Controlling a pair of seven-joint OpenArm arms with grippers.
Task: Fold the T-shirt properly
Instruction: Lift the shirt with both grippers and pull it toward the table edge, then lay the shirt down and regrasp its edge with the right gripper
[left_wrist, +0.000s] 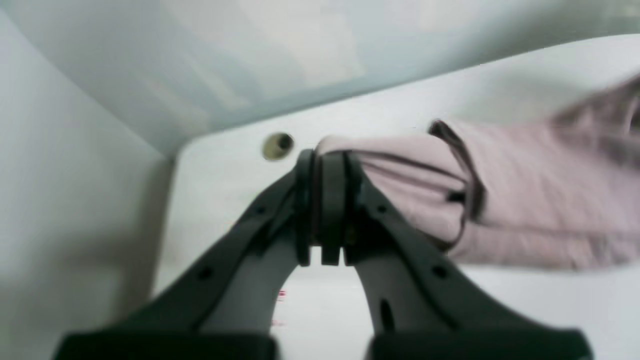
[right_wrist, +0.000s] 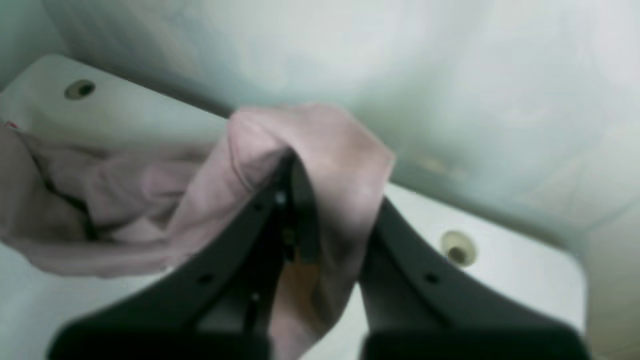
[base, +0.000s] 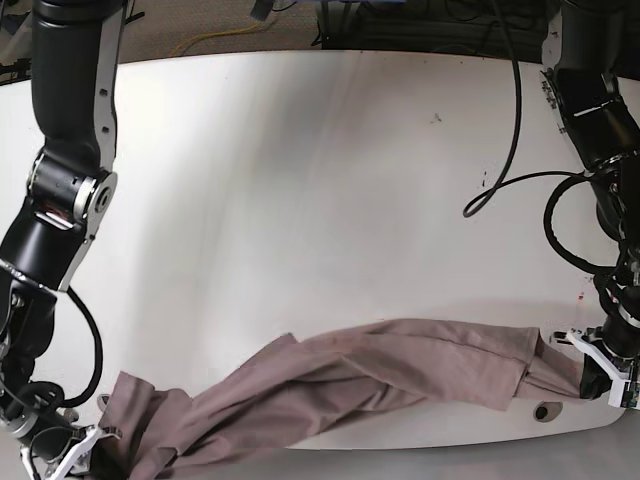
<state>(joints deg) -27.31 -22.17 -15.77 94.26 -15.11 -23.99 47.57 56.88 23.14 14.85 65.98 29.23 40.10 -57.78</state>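
One T-shirt (base: 340, 385), one white table (base: 300, 200), two arms and two round holes in the table's near edge — that is the whole count. The dusty mauve shirt hangs bunched into a long rope above the table's front edge, stretched between the two grippers. The left gripper (left_wrist: 325, 165), at the base view's lower right, is raised above the table edge with its jaws pressed together on a folded corner of the cloth; one hole (left_wrist: 278, 146) shows just beside its tips. The right gripper (right_wrist: 295, 175), at that view's lower left corner, is likewise clamped on the shirt — fabric drapes over its fingertips and hangs between the fingers — with the other hole (right_wrist: 457, 248) near it. Both forearms reach down from the far side, wrists bent toward the near edge.
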